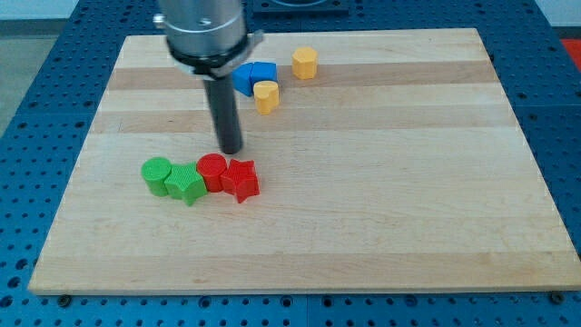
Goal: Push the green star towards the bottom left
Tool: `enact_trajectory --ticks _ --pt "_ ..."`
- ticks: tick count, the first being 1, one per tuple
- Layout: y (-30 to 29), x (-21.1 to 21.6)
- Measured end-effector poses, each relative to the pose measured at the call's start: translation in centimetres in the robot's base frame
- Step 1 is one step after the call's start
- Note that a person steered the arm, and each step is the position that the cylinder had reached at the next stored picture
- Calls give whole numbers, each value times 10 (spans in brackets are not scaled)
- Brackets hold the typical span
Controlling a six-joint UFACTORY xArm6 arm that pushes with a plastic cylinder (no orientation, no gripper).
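The green star [186,184] lies on the wooden board [381,182] at the view's lower left, touching a green cylinder [157,174] on its left and a red cylinder [212,171] on its right. A red star [241,179] sits right of the red cylinder. My tip [232,150] stands just above the red cylinder and red star, up and to the right of the green star, apart from it.
A blue block [253,76] lies near the view's top centre with a yellow block [266,95] against its lower right. A yellow hexagonal block [305,63] sits further right. The arm's grey body [204,32] hangs over the board's top edge.
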State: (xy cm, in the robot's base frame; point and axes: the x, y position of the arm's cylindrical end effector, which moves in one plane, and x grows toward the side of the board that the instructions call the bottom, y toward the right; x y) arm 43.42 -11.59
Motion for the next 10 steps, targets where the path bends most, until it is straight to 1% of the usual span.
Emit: enact_trajectory --ticks 1,10 --pt "-20 0" --pt "-33 40"
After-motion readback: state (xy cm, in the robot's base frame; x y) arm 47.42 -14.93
